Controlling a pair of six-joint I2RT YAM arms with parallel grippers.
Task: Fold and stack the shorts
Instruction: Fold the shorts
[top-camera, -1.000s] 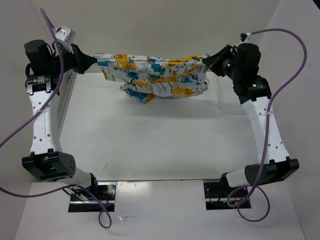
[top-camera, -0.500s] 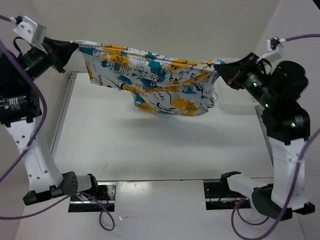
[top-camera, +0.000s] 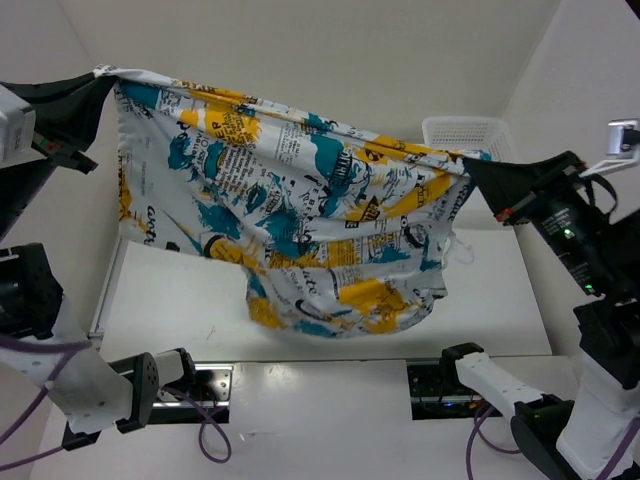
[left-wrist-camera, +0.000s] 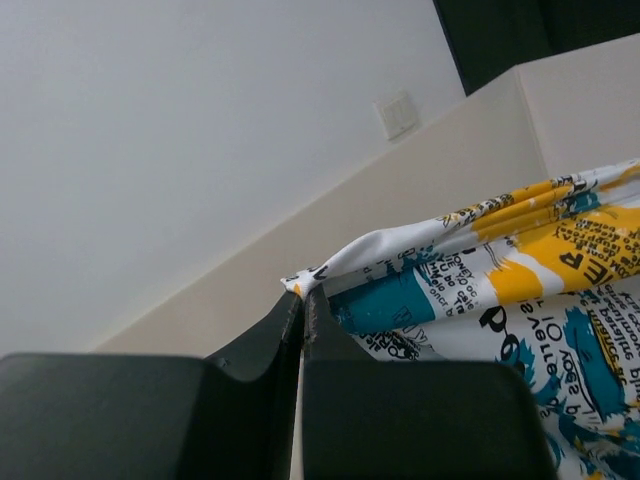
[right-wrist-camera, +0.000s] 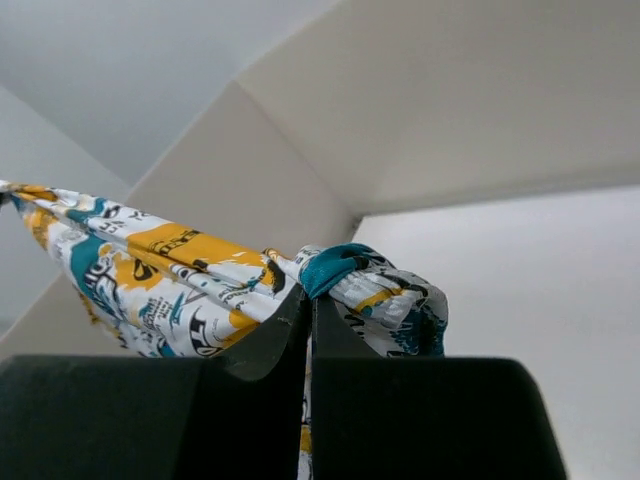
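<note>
Shorts (top-camera: 300, 240) hung spread in the air between both grippers, no fold made yet.

The left gripper (top-camera: 103, 76) was pinched tight on the hem corner of one leg and the right gripper (top-camera: 470, 166) was pinched on a top corner of the waist edge. Both sets of jaws were closed on cloth, as the wrist views showed. The fabric sagged in the middle above the table (top-camera: 180, 310), with the lower part bunched and creased, and the white mesh basket (top-camera: 462, 132) stood behind at far right. Judged early in the task: the garment was only stretched out, with laying flat, folding and stacking all left, and no stack in view. The print carried plenty of black lettering, but it was too creased and small to read more than a few whole words. No brand tag or label was visible.
</note>
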